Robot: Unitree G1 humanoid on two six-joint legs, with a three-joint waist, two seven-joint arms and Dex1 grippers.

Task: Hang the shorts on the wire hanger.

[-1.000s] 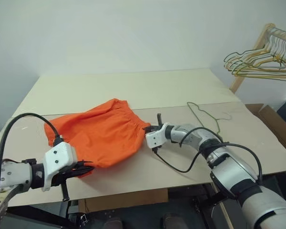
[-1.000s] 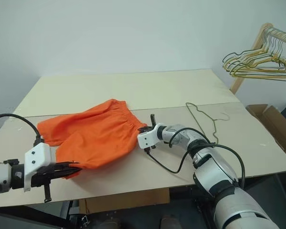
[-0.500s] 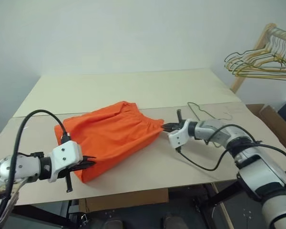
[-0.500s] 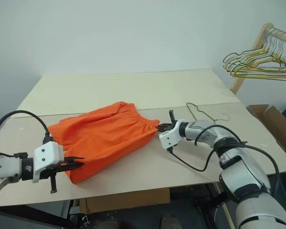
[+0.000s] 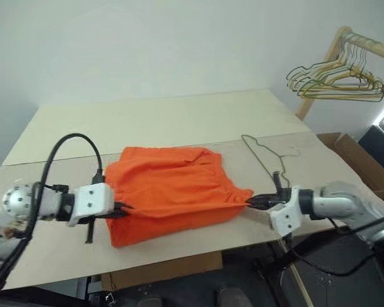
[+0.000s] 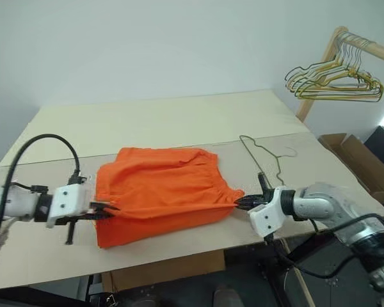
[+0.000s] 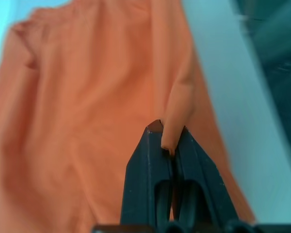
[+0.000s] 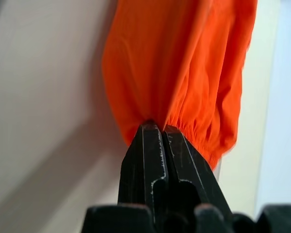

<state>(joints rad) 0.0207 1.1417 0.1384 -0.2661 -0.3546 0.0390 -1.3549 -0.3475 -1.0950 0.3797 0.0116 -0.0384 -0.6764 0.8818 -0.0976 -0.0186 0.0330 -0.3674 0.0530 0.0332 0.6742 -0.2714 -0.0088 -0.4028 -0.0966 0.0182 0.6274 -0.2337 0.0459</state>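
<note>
Shorts lie mid-frame in the head views, spread on the table and pulled taut between the two grippers; left gripper at the left of the frame is clamped fully closed on a fold at the shorts' left edge, the wrist view showing fabric squeezed between its black fingers; right gripper at lower right is likewise closed tight on the gathered waistband corner, elastic puckers bunching at its fingers; hanger lies flat on the table just upper right of the shorts, apart from them, hook toward the right; judged handling: the cloth looks light, soft and limp, sags and creases wherever unsupported, not fragile, could slip from a thin pinch, so best held at the thicker waistband or a hem fold, two corners at once to keep it open; the hanger looks thin, light and springy, likely to skid on the board, best taken at the hook or shoulder; bunched gold and green hangers hang on a rack at upper right; no brand, label or readable writing seen anywhere.
</note>
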